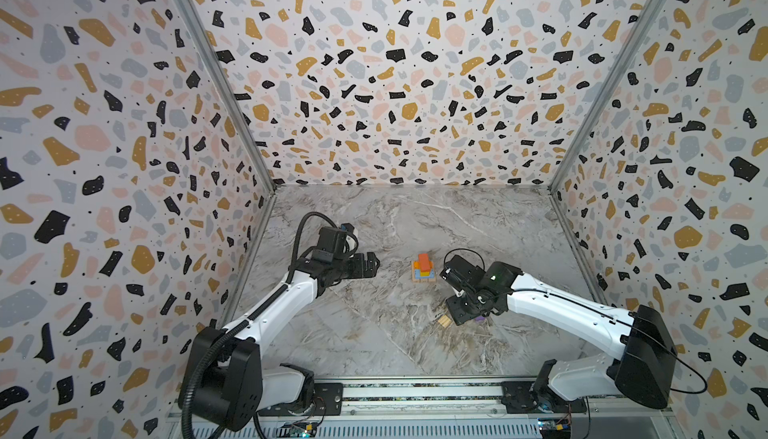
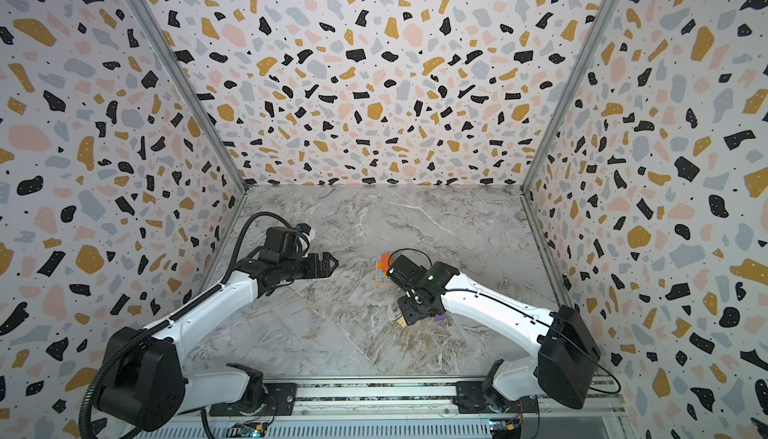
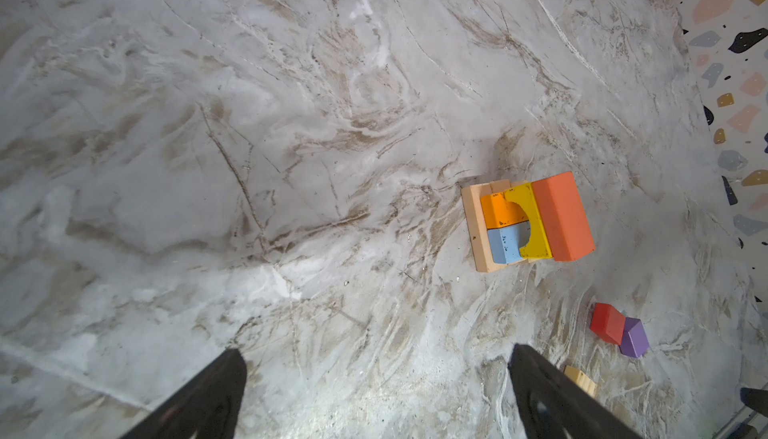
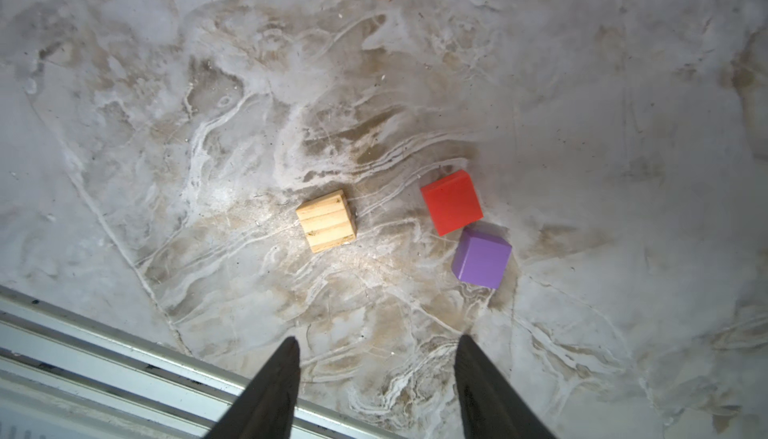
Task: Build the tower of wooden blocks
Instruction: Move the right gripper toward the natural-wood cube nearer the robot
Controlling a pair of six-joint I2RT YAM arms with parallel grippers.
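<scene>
The tower [image 1: 423, 268] [image 2: 383, 267] stands mid-table: a tan base, orange and blue blocks, a yellow arch and an orange-red oblong [image 3: 562, 216] on top. In a top view my right arm hides part of it. Three loose wood blocks lie nearer the front: a tan cube [image 4: 327, 221] [image 1: 444, 321], a red cube [image 4: 451, 202] and a purple cube [image 4: 482, 258] touching it. My right gripper [image 4: 379, 339] [image 1: 459, 314] hangs above these cubes, open and empty. My left gripper [image 3: 376, 349] [image 1: 372, 266] hovers left of the tower, open wide and empty.
The metal rail [image 4: 124, 354] [image 1: 415, 391] runs along the table's front edge, close to my right gripper. Terrazzo-patterned walls [image 1: 124, 167] close in the marble table [image 1: 415, 216] on three sides.
</scene>
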